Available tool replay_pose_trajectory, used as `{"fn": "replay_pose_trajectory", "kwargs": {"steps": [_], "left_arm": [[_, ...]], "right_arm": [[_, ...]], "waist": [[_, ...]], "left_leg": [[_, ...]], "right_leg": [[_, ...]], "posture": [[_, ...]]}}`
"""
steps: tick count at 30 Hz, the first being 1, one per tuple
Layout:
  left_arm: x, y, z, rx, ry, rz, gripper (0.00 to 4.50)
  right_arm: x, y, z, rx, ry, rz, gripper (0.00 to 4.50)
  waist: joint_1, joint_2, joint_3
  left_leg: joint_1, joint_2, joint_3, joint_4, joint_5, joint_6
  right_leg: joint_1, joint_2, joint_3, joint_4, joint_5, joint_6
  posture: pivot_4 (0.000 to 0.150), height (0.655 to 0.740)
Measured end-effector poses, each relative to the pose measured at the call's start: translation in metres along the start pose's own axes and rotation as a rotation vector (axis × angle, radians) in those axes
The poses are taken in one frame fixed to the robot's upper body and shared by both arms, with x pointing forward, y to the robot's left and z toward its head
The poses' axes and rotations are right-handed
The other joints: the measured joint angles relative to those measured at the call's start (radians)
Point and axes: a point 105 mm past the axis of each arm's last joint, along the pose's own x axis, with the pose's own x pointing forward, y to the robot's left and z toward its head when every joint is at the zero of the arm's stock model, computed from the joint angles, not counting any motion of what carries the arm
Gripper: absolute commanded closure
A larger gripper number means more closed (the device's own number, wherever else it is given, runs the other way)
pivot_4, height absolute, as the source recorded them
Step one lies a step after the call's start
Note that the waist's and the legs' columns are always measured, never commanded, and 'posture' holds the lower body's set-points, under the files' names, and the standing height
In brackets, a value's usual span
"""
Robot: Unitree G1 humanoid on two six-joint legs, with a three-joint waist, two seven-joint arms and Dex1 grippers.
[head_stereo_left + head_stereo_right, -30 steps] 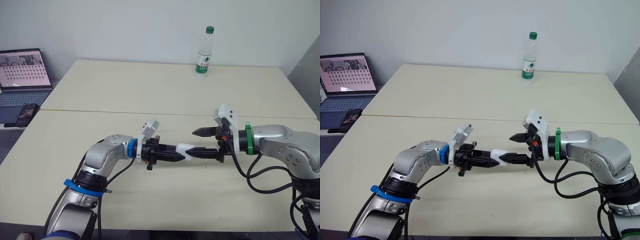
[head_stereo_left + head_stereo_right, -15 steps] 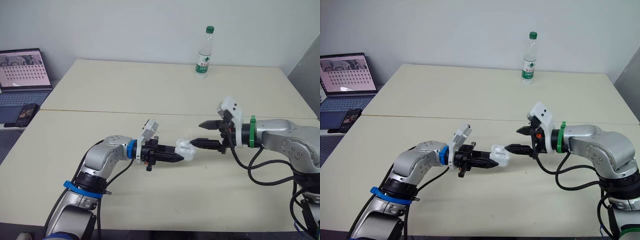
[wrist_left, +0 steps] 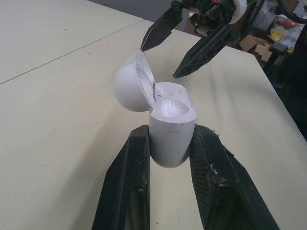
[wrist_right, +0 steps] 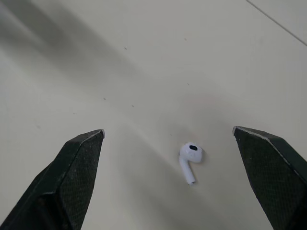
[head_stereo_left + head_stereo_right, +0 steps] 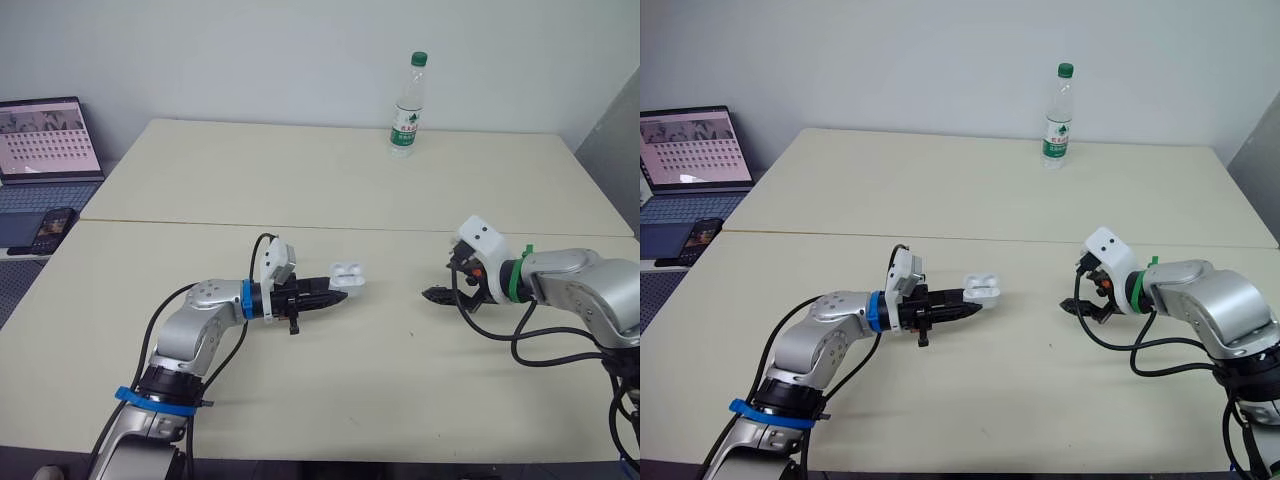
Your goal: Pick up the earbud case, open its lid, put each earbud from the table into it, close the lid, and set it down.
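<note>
Right gripper (image 5: 437, 294) has drawn back from the earbud case (image 3: 172, 117) since half a second ago, when one of its fingers was at the lid; it now sits well apart from the case, toward the robot's right, low over the table (image 5: 300, 170).

Earbud case – white, held by its lower body between the two fingers of the left gripper (image 3: 171, 130), which is clamped on both sides of it. Lid (image 3: 130, 87) stands hinged open, tipped back away from the body. Case is held up over the middle of the front table half; its base is clear of the surface.

One earbud (image 4: 189, 154) lies loose on the table, stem flat, between the right gripper's widely parted fingers and touching neither. That gripper holds nothing.

Surroundings – a clear water bottle (image 5: 408, 105) with a green cap stands upright at the far edge of the table. An open laptop (image 5: 50, 140) and a dark phone (image 5: 45, 228) lie on a separate surface off the table's left side.
</note>
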Motion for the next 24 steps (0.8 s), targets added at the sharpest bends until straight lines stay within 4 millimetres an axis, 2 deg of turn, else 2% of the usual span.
{"fn": "replay_pose_trajectory", "kwargs": {"steps": [5,10,11,13,23,24], "left_arm": [[-0.002,0.001,0.010,0.041,-0.021,0.059,3.72],[-0.004,0.000,0.011,0.039,-0.015,0.076,3.72],[-0.005,0.000,0.011,0.037,-0.013,0.078,3.72],[-0.006,0.001,0.010,0.035,-0.008,0.082,3.72],[-0.005,0.001,0.008,0.015,-0.006,0.091,3.72],[-0.005,0.001,0.008,0.015,-0.006,0.090,3.72]], "right_arm": [[0.011,-0.008,-0.012,0.046,0.053,-0.067,0.00],[0.021,-0.008,-0.019,0.079,0.072,-0.088,0.00],[0.021,-0.008,-0.019,0.078,0.072,-0.090,0.17],[0.022,-0.008,-0.018,0.077,0.069,-0.090,0.57],[0.024,-0.001,-0.017,0.050,0.063,-0.065,4.08],[0.024,-0.001,-0.018,0.048,0.063,-0.065,4.11]], "waist": [[0.000,0.000,0.000],[0.000,0.000,0.000],[0.000,0.000,0.000],[-0.001,0.000,0.000],[0.000,0.000,0.000],[0.000,0.000,0.000]], "left_leg": [[0.000,0.000,0.000,0.000,0.000,0.000],[0.000,0.000,0.000,0.000,0.000,0.000],[0.000,0.000,0.000,0.000,0.000,0.000],[0.000,0.000,0.000,0.000,0.000,0.000],[0.000,0.000,0.000,0.000,0.000,0.000],[0.000,0.000,0.000,0.000,0.000,0.000]], "right_leg": [[0.000,0.000,0.000,0.000,0.000,0.000],[0.000,0.001,0.000,0.000,0.000,0.000],[0.000,0.001,0.000,0.000,0.000,0.000],[0.000,0.001,0.000,0.000,0.000,0.000],[0.000,0.001,0.000,0.000,0.000,0.000],[0.000,0.001,0.000,0.000,0.000,0.000]], "posture": [[0.150,0.7362],[0.150,0.7362],[0.150,0.7362],[0.150,0.7362],[0.150,0.7362],[0.150,0.7362]]}}
